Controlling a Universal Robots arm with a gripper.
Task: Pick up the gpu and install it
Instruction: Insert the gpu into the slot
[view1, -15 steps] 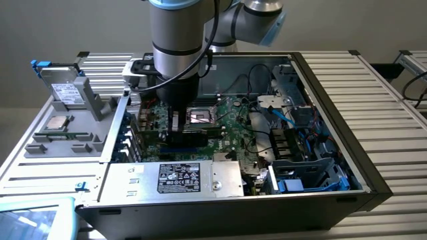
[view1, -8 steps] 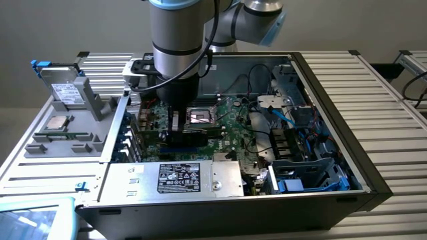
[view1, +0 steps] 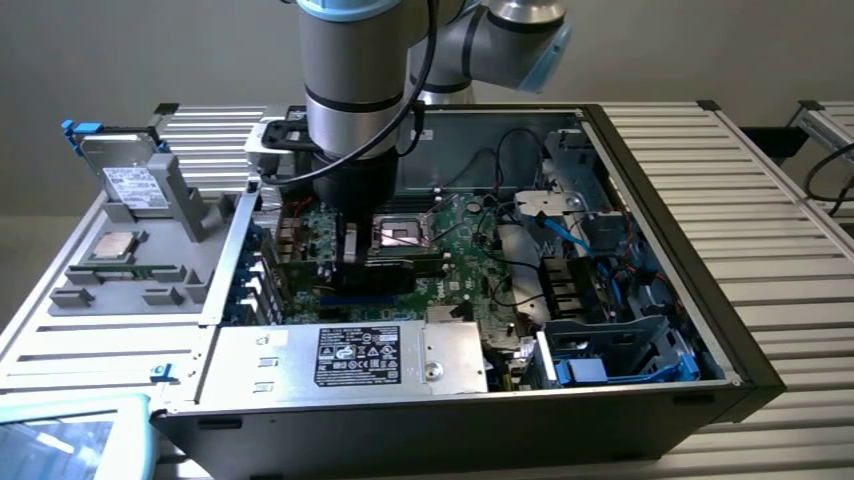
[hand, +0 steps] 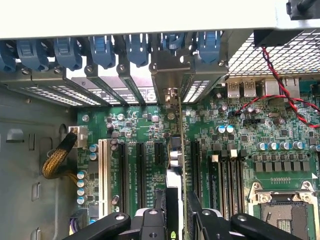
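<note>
You'll find a black label (view1: 356, 356) with white print and marks on the power supply (view1: 454, 362), a white sticker (view1: 132, 186) on the drive (view1: 114, 150) and fine lettering on the motherboard (hand: 145, 122), all too small to read. The gpu (hand: 181, 150) bears a small green emblem (hand: 170, 233) with no words you can make out.

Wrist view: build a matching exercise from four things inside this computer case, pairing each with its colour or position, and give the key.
Things:
1 gpu
2 slot latches
3 twisted wires
4 braided cable

Matches:
A blue
B red
C standing on edge over the motherboard
D yellowish

Pairs: 1-C, 2-A, 3-B, 4-D
</note>
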